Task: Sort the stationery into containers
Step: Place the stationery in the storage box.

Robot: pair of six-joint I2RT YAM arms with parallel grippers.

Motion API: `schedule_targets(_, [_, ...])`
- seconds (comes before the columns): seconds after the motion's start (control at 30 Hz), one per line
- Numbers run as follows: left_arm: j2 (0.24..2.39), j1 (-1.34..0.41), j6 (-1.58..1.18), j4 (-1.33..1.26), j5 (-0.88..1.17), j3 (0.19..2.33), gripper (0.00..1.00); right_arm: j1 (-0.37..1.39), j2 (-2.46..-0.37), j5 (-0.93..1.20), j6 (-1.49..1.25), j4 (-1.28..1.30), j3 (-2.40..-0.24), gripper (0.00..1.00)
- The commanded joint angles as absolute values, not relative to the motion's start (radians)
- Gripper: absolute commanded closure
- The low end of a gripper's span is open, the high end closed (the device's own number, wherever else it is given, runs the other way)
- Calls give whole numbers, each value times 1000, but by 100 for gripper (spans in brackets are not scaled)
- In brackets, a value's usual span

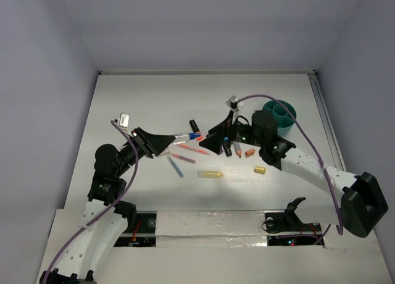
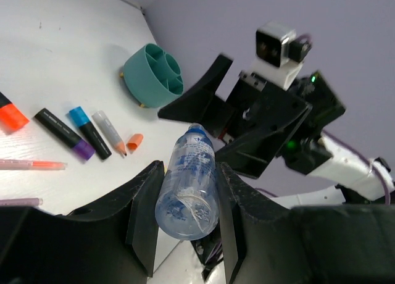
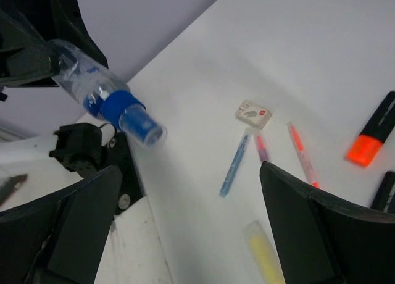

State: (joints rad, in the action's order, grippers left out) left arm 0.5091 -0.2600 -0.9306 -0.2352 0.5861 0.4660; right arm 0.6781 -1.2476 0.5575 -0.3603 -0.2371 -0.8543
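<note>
L gripper (image 2: 188, 173) is clamping a clear bottle (image 3: 92, 89) across its body – one finger pressing each side – and holding it up off the table (image 1: 142, 105). The blue cap (image 3: 123, 108) is pointing toward the R gripper (image 1: 210, 142), whose jaws are standing wide apart w/ nothing in them. In the R wrist view the cap is sitting off to one side of the gap, not between the fingers (image 3: 80, 222) and touching neither.

The teal cup (image 1: 281, 114) is standing upright just behind the R arm, well apart from the bottle. The rest of the stationery is lying loose on the table below both grippers, incl. a yellow highlighter (image 1: 210, 173), blue pen (image 3: 234, 165), orange highlighter (image 3: 370, 139) and a small eraser (image 3: 253, 113).
</note>
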Motion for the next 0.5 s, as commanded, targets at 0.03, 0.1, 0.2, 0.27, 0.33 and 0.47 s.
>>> schedule_targets(0.03, [497, -253, -956, -357, 531, 460, 100, 676, -1180, 488, -699, -636, -697, 0])
schedule_targets(0.1, [497, -253, -974, -380, 526, 451, 100, 676, -1203, 535, -829, -840, -629, 0])
schedule_targets(0.2, [500, -253, -997, -432, 532, 437, 100, 676, -1297, 633, -968, -1093, -614, 0])
schedule_targets(0.27, [496, -253, -1006, -440, 537, 434, 100, 686, -1354, 650, -1012, -1193, -621, 0])
schedule_targets(0.33, [486, -253, -1017, -442, 535, 426, 100, 701, -1382, 663, -1020, -1219, -649, 0])
schedule_targets(0.47, [453, -253, -1041, -459, 528, 405, 100, 741, -1437, 647, -1020, -1259, -699, 0])
